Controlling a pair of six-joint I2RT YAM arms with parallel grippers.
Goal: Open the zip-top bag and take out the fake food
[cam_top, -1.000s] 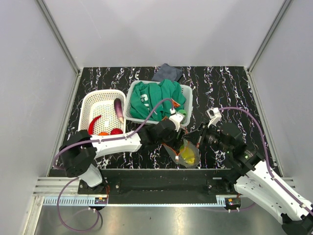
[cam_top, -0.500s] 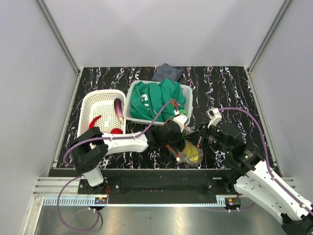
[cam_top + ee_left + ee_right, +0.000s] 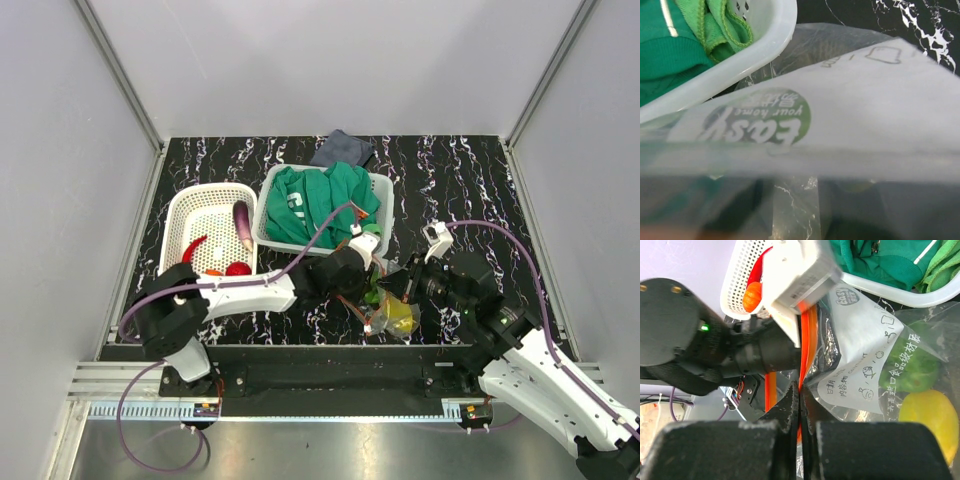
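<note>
Right wrist view: right hand [image 3: 799, 426] clenched on the bag [image 3: 860, 365] at its orange zip strip. Bag lies just beside the basket [image 3: 920, 297], near side. Left hand [image 3: 368, 283] at bag mouth; grip can't tell. Pull lips apart slow, no twist, or film may tear. Bag clear, crinkly, w/ printed label; green & yellow food [image 3: 927, 415] inside.

The left arm [image 3: 250, 292] stretches low from lower left to frame centre, the left gripper [image 3: 370, 294], its spread hidden, meeting the right gripper [image 3: 799, 392], whose fingers [image 3: 850, 447] are pressed together on the zip-top bag [image 3: 860, 335].
</note>
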